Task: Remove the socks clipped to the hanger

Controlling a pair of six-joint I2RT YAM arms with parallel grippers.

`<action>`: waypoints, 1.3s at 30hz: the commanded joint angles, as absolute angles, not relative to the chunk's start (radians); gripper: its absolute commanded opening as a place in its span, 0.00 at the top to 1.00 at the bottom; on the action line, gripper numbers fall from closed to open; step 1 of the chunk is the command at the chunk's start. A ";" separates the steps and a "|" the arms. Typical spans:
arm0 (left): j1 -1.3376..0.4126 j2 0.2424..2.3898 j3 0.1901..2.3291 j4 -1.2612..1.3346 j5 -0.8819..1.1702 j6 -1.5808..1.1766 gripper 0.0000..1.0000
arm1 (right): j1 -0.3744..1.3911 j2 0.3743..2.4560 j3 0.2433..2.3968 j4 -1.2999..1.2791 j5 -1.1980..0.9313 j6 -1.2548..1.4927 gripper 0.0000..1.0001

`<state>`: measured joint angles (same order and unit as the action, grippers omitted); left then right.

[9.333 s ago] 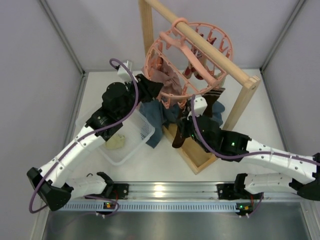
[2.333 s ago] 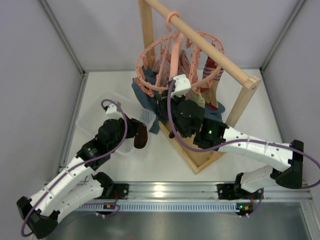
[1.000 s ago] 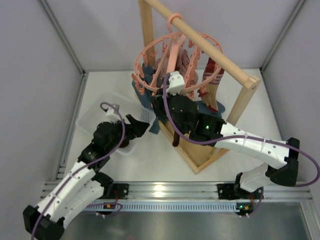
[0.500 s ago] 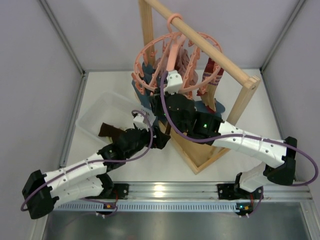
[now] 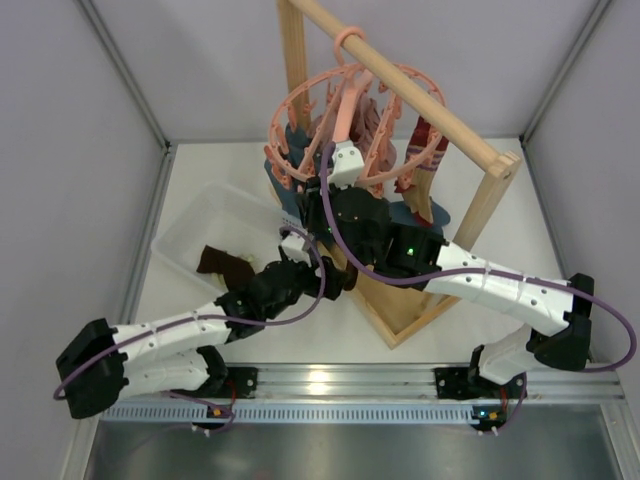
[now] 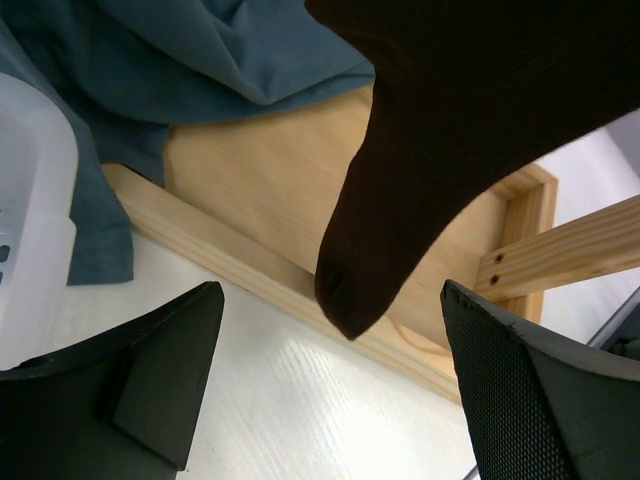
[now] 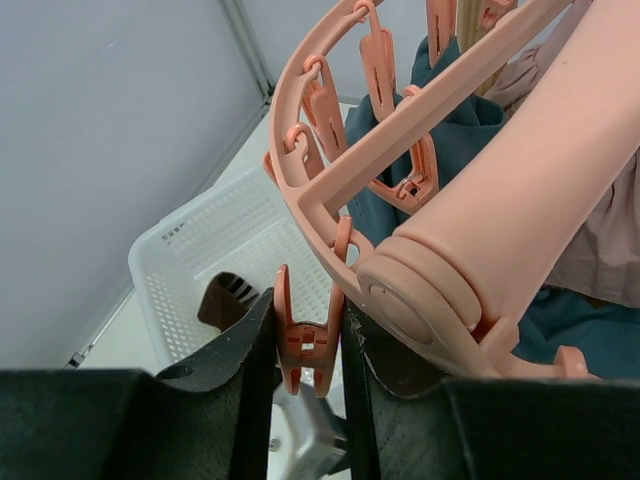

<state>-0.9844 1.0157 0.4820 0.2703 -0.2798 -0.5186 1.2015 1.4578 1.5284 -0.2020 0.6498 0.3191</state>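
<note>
The left fingers (image 6: 150,390) stood spread wide with nothing between them, low over the white desk (image 6: 270,400). A dark brown sock (image 6: 450,130) hung down from above, its toe just over the gap between them, touched by neither. Behind the toe lay the pale wooden rack base (image 6: 250,180), with a blue-grey cloth (image 6: 200,60) draped over it beyond the left-hand finger. The right fingers (image 7: 240,370) were drawn in on a small salmon-pink clip peg (image 7: 305,345), pressing it from both sides. The peg hung from the outer ring of the salmon-pink round plastic hanger (image 7: 330,190) directly above them. Below and beyond the right fingers sat a white plastic mesh basket (image 7: 190,250) with a second dark brown sock (image 5: 222,262) lying in it. A dark red striped sock (image 5: 425,140) hung from the hanger's far side, well apart from both pairs of fingers.
</note>
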 commanded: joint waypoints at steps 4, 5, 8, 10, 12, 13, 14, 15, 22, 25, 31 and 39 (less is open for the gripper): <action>-1.037 1.173 0.581 0.422 -0.322 -0.465 0.08 | 1.209 1.445 1.540 -0.212 0.575 0.333 0.75; -1.040 1.193 0.597 0.423 -0.336 -0.460 0.09 | 1.209 1.445 1.539 -0.216 0.572 0.334 0.75; -1.040 1.271 0.653 0.420 -0.385 -0.439 0.27 | 1.207 1.430 1.520 -0.219 0.558 0.337 0.73; -1.039 1.307 0.672 0.420 -0.396 -0.440 0.52 | 1.209 1.419 1.508 -0.230 0.551 0.341 0.71; -1.039 1.321 0.681 0.420 -0.382 -0.459 0.87 | 1.209 1.404 1.502 -0.262 0.545 0.341 0.63; -1.039 1.324 0.681 0.420 -0.374 -0.466 0.97 | 1.209 1.399 1.502 -0.277 0.545 0.341 0.59; -1.040 1.325 0.683 0.420 -0.365 -0.475 1.00 | 1.209 1.393 1.502 -0.299 0.543 0.342 0.55; -1.039 1.327 0.683 0.420 -0.347 -0.492 1.00 | 1.209 1.379 1.499 -0.339 0.540 0.342 0.51; -1.039 1.270 0.655 0.419 -0.307 -0.545 1.00 | 1.209 1.267 1.399 -0.434 0.557 0.431 0.29; -1.039 1.230 0.647 0.419 -0.299 -0.555 1.00 | 1.207 1.243 1.388 -0.497 0.560 0.460 0.27; -1.039 1.151 0.646 0.353 -0.279 -0.591 1.00 | 1.213 1.187 1.377 -0.528 0.555 0.465 0.29; -1.039 1.049 0.644 0.258 -0.293 -0.606 1.00 | 1.216 1.146 1.404 -0.543 0.592 0.442 0.29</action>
